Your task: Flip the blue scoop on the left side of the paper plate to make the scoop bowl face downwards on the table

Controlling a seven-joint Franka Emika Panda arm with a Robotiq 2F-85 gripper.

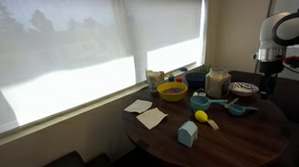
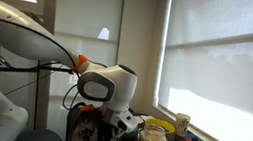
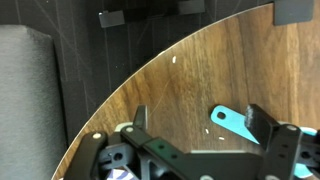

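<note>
The blue scoop (image 1: 234,110) lies on the round dark wooden table (image 1: 242,140), in front of the paper plate (image 1: 233,88). In the wrist view its flat teal handle with a hole (image 3: 232,120) shows, lying on the wood close to the right finger; the bowl is partly hidden behind the gripper body. My gripper (image 3: 203,125) is open and empty, with its fingers on either side of bare wood and the handle. In an exterior view the gripper (image 1: 265,77) hangs above the table's far side, next to the plate.
A yellow bowl (image 1: 172,91), a jar (image 1: 217,83), a teal cup (image 1: 200,100), a yellow object (image 1: 203,117), a light blue box (image 1: 187,133) and white napkins (image 1: 151,117) stand on the table. The table's curved edge (image 3: 95,120) runs beside a dark floor.
</note>
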